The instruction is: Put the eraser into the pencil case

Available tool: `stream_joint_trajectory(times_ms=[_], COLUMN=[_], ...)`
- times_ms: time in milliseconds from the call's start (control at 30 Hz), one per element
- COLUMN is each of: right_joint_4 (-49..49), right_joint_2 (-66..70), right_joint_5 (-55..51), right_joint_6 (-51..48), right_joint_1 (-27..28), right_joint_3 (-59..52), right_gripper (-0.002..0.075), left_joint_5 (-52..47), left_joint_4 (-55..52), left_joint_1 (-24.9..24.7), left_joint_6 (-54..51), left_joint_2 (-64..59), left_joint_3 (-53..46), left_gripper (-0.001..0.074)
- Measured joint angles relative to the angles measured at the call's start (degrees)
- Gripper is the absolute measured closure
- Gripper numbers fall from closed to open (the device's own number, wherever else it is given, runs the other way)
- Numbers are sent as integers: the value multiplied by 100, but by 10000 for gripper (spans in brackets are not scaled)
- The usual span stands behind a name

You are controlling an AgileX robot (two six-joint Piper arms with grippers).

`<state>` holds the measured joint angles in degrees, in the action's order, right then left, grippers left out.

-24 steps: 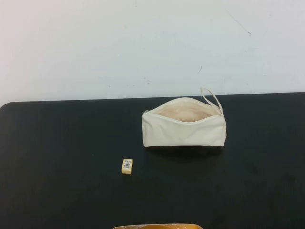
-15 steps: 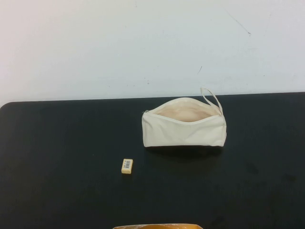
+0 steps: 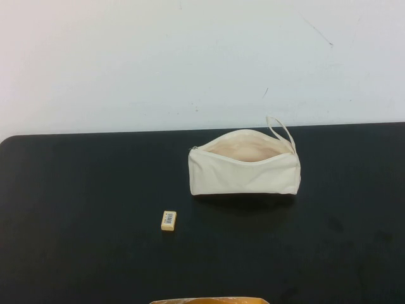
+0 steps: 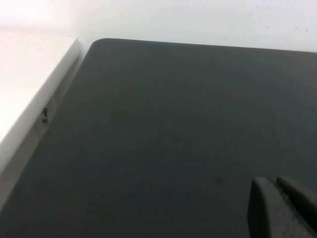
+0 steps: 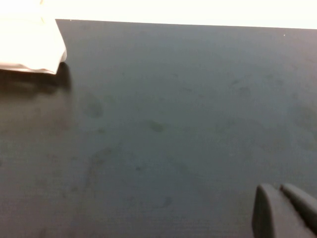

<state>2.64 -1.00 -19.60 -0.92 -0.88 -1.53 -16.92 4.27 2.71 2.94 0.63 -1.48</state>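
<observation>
Nearest me an orange-yellow edge (image 3: 209, 300) pokes in at the table's (image 3: 76, 209) front rim, and just beyond it the eraser (image 3: 168, 220) lies flat on the black top, barcode label up, with bare surface all round it. Farther back and to my right the pencil case (image 3: 243, 171) sits unzipped, mouth gaping upward, its loop strap (image 3: 281, 133) at the right end toward the white wall (image 3: 190, 57). My left gripper (image 4: 282, 206) hangs over the bare left part of the table and my right gripper (image 5: 285, 210) over the right part with the pouch's corner in sight, neither touching anything, and both are pressed together.
</observation>
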Motion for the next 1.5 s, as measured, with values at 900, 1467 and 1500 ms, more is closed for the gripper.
stream_joint_trajectory(times_ms=[900, 1467, 1500], right_joint_4=[0, 0, 0], right_joint_2=[0, 0, 0], right_joint_5=[0, 0, 0], right_joint_6=[0, 0, 0], right_joint_1=[0, 0, 0], right_joint_3=[0, 0, 0], right_gripper=[727, 727, 727], left_joint_5=[-225, -3417, -3417], left_joint_4=[5195, 2132, 2073], left_joint_1=[0, -60, -143], left_joint_6=[-1720, -2937, -2986], left_joint_2=[-155, -4653, -4868], left_joint_3=[1025, 4867, 4945], left_gripper=[737, 737, 737])
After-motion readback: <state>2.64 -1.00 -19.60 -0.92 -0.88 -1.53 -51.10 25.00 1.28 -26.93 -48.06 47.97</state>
